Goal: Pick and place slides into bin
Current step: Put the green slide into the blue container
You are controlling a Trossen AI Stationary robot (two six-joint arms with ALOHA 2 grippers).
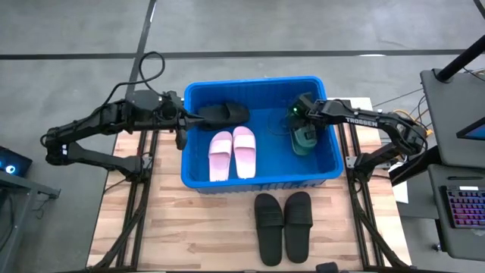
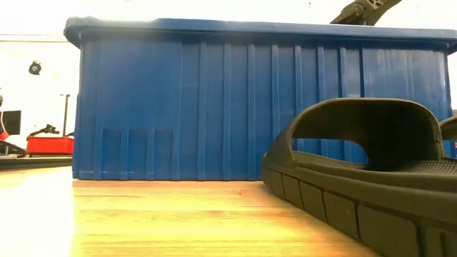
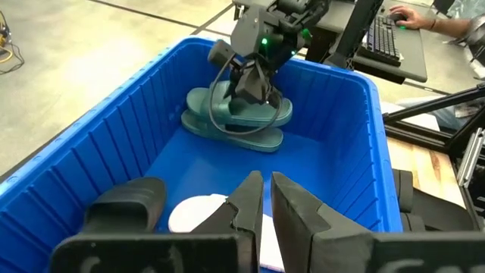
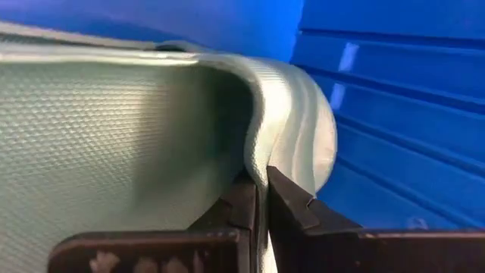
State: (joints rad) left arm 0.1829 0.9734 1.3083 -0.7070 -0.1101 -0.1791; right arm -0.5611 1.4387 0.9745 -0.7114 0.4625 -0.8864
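Inside the large bright blue plastic bin (image 1: 193,176), the right gripper (image 3: 254,80) pinches a dark green rubber slide's strap (image 3: 250,102), while the left gripper (image 3: 265,199), fingers pressed together, hovers above the pale pink slides (image 1: 233,152).

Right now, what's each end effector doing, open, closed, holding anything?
Left end effector: closed, empty, above the bin.
Right end effector: closed on the strap of a green slide inside the bin.

Inside the bin (image 1: 193,176): two stacked sandals (image 3: 242,121), top strap pinched between the right fingers (image 3: 258,87); a pair (image 1: 233,152) just beyond the left fingers (image 3: 250,201), a single sandal (image 3: 125,201) beside them. Outside, on the table (image 1: 197,235): another pair (image 1: 283,224).
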